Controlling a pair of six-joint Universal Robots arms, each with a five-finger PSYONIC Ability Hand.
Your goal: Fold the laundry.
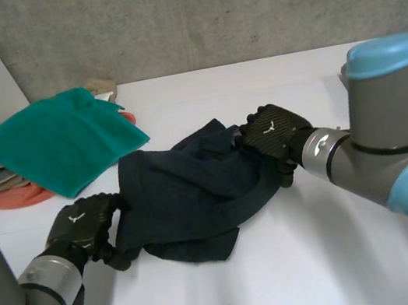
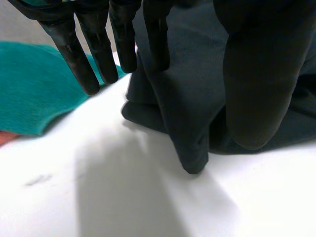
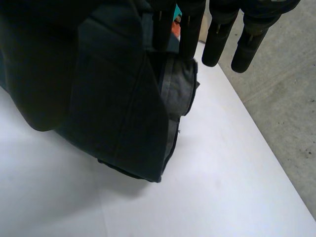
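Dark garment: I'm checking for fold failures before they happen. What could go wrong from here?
The dark garment lies bunched between the left robot hand and the right robot hand, so folding now may trap creases. The left one is open at the garment's edge, which might slip. The green towel nearby could get dragged.

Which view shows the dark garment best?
The head view: the whole dark garment lies crumpled between the left hand and the right hand, each open at one end. The left wrist view gives a hanging fold beside the thumb; the right wrist view gives a seamed edge at the fingers.
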